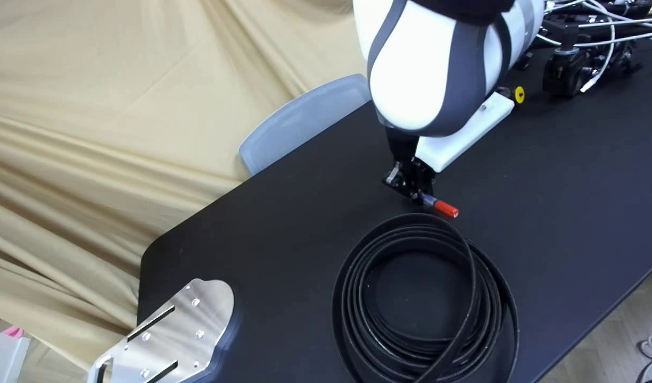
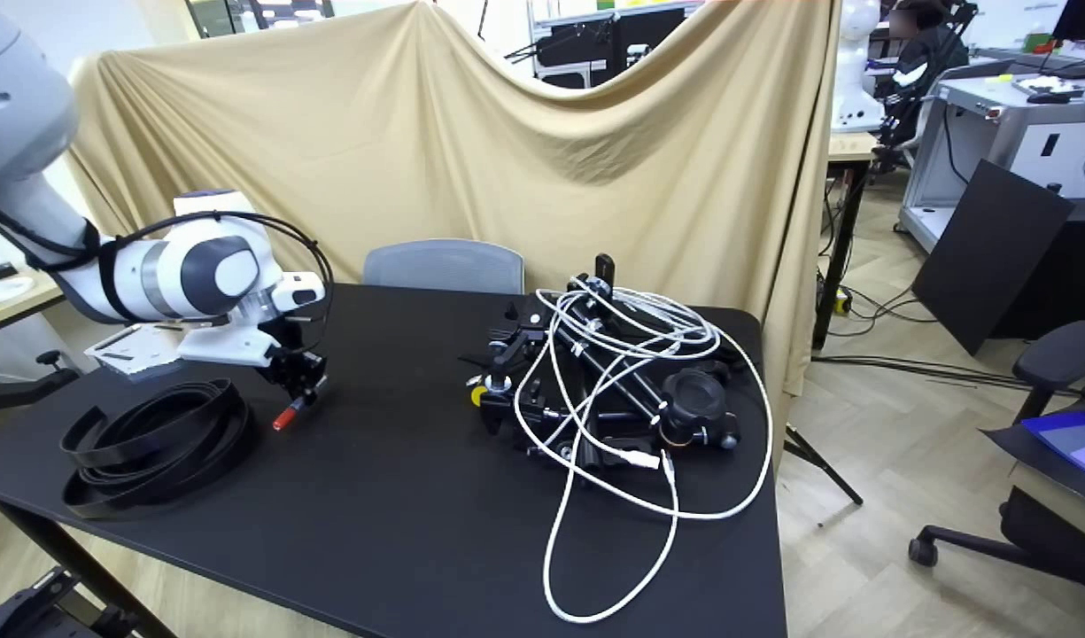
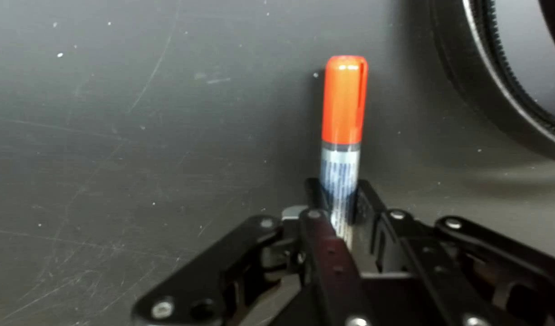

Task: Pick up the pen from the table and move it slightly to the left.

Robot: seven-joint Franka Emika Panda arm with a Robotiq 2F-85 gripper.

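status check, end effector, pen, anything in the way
End effector shut on pen, red cap sticking out. Can't tell if it's clear of table. Coil close by, not touching pen, possible obstacle.

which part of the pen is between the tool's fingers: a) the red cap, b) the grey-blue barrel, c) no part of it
b: in the wrist view the pen has its barrel between the fingers of the tool, while the red cap sticks out beyond them.
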